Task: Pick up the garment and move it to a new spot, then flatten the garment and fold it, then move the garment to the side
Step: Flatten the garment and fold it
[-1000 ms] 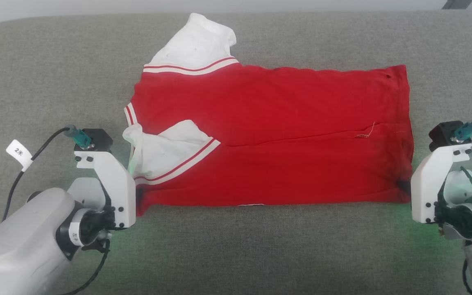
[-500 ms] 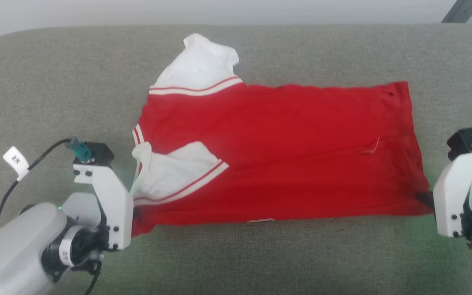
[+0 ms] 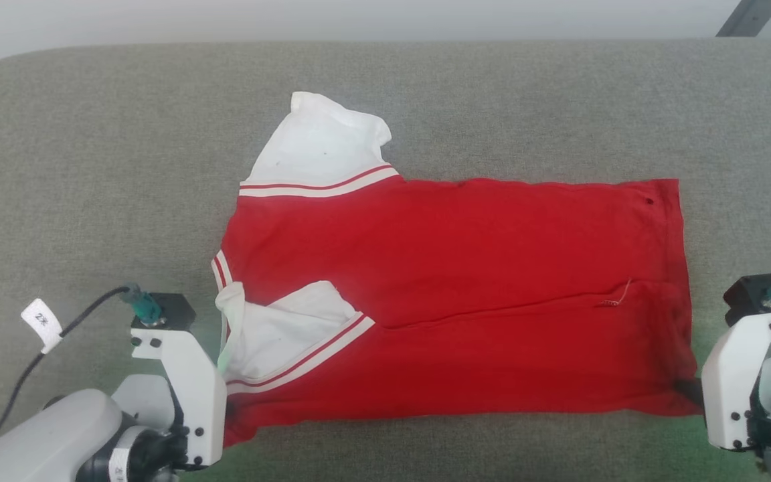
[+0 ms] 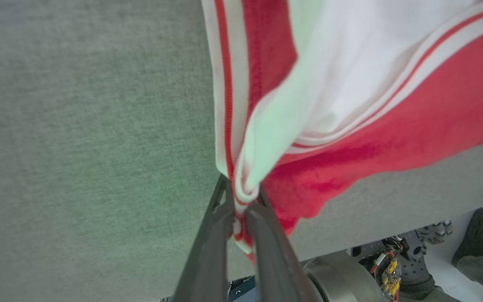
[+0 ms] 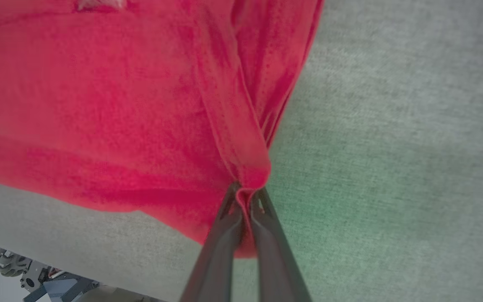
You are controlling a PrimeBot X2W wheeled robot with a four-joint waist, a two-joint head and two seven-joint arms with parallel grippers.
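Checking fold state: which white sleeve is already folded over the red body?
The near sleeve, beside the left gripper; it lies on the garment's red body. The far sleeve sticks out onto the grey surface.

Left pincer [image 4: 241, 198] and right pincer [image 5: 246, 195] both pinch the garment [image 3: 459, 268].

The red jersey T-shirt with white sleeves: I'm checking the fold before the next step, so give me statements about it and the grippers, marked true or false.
1. The left gripper is shut on the red jersey T-shirt with white sleeves. True.
2. The right gripper hangs open above the shirt. False: it is shut on a red corner.
3. The shirt lies on a grey fabric surface. True.
4. Both white sleeves stick out. False: the near sleeve is folded over the red body; the far sleeve sticks out.
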